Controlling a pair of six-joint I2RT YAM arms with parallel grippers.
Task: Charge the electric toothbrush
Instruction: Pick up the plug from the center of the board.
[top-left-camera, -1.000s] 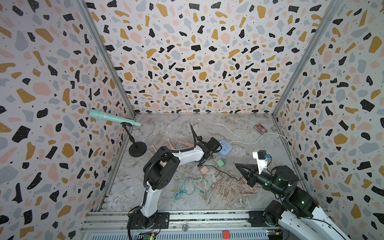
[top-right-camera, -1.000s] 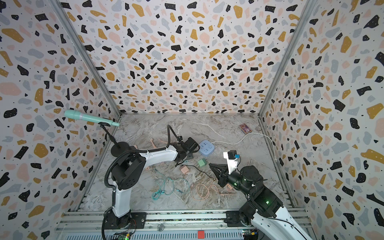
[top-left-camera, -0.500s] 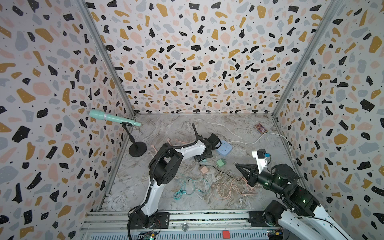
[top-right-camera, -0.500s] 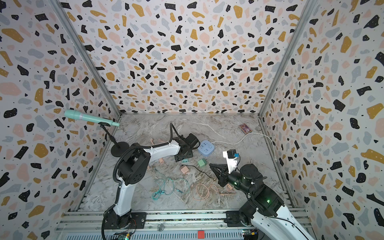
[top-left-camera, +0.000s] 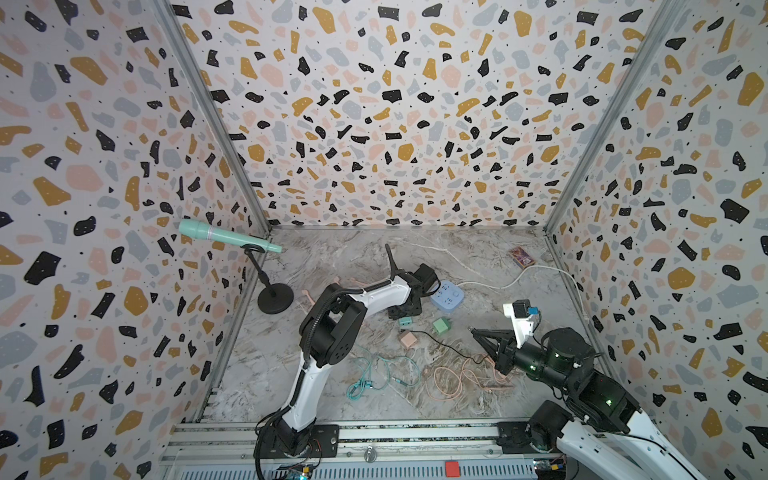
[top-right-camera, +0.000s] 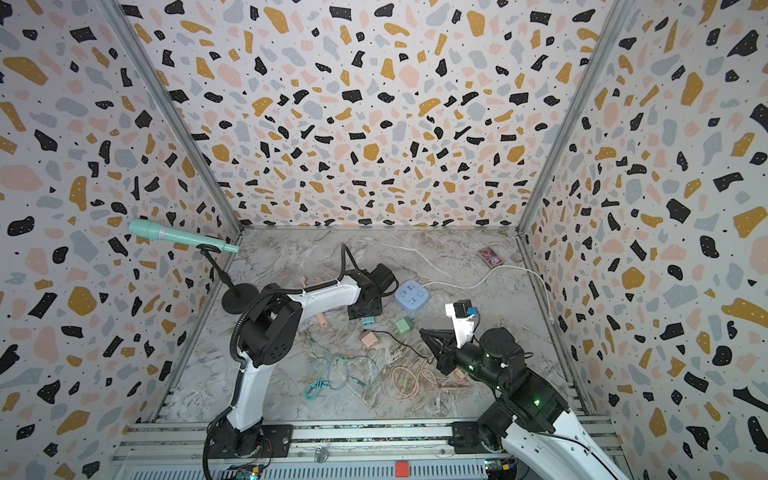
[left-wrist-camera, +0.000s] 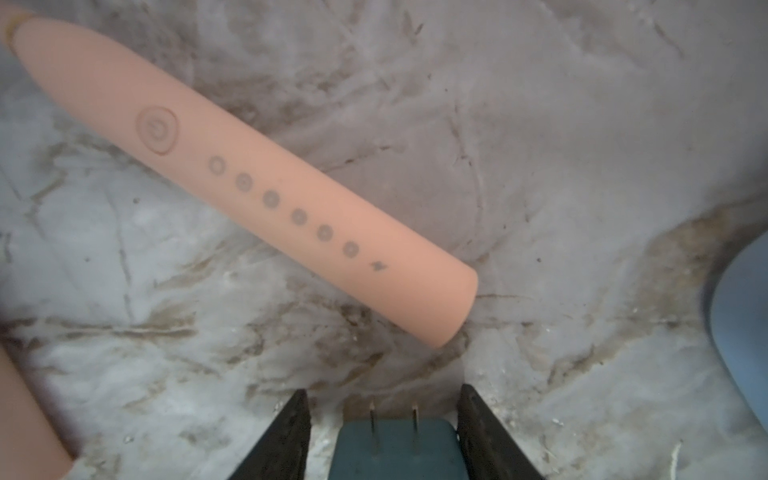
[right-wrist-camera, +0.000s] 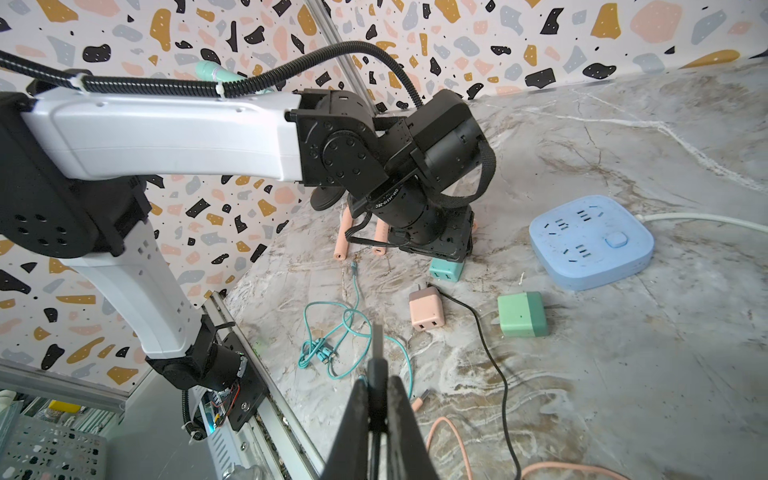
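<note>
Speckled terrazzo walls are enclosing a marble-look floor (top-left-camera: 478, 257) strewn with cables and small chargers. The left gripper (left-wrist-camera: 383, 390) is reaching down beside the blue power strip (top-left-camera: 446, 295) and straddling a teal charger (left-wrist-camera: 395, 449). Its jaws are standing part-way apart, one against the block and a sliver of gap showing at the other, so the hold does not look firm. The pink toothbrush (left-wrist-camera: 249, 187) is lying flat on the floor just beyond those tips, its blunt end facing the charger. The right gripper (right-wrist-camera: 377, 374) is hovering apart from this, pinching the metal plug (right-wrist-camera: 377, 340) of the black cable (right-wrist-camera: 490, 357).

The step in hand appears to be picking up the charger. Next, it likely needs a full squeeze and a lift, with the two prongs turned toward the strip's slots.
</note>
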